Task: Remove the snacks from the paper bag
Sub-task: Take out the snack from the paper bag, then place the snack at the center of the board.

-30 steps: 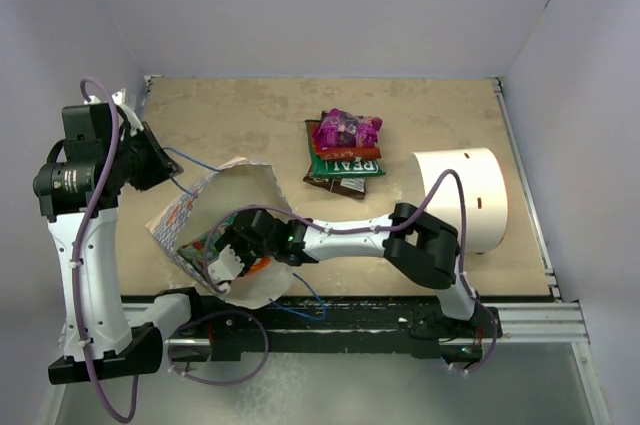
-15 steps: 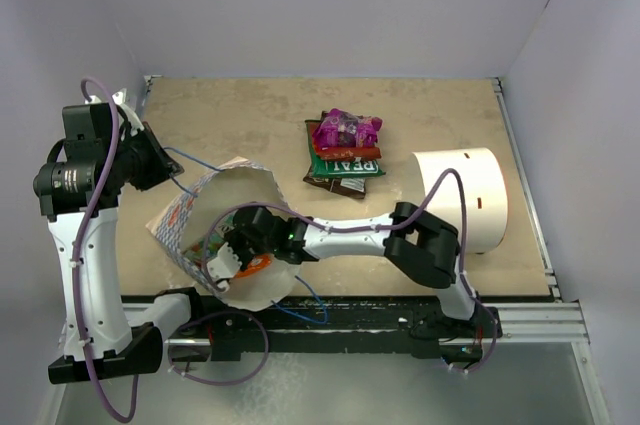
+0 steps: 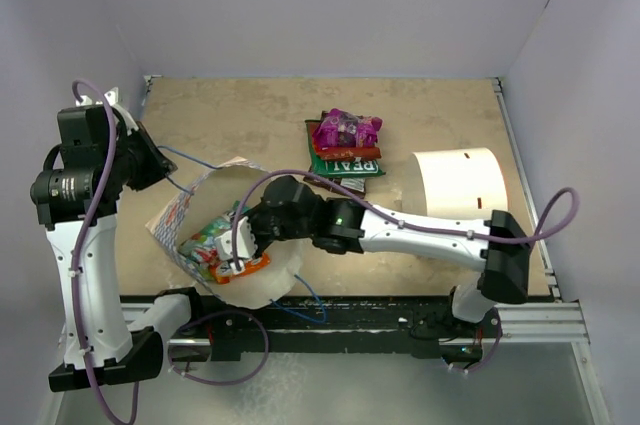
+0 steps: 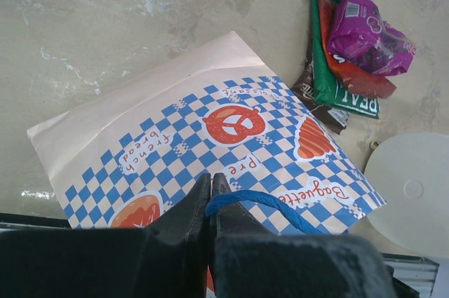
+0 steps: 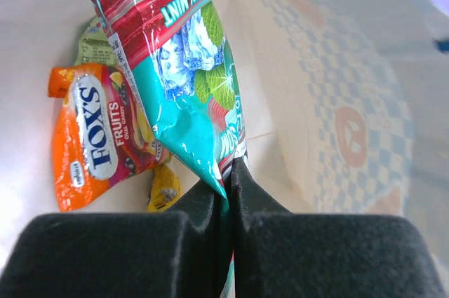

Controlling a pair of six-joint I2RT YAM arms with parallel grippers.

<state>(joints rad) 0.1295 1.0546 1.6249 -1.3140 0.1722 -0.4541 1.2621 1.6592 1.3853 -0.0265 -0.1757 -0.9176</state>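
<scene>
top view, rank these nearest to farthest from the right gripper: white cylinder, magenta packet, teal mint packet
1. teal mint packet: pinched in the right gripper, inside the mouth of the paper bag, on the left.
2. magenta packet: on top of the snack pile, mid-table towards the back.
3. white cylinder: lying at the right side.

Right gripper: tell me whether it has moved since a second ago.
Yes. The right gripper, shut on the teal mint packet, has drawn slightly back toward the stacked snacks.
</scene>
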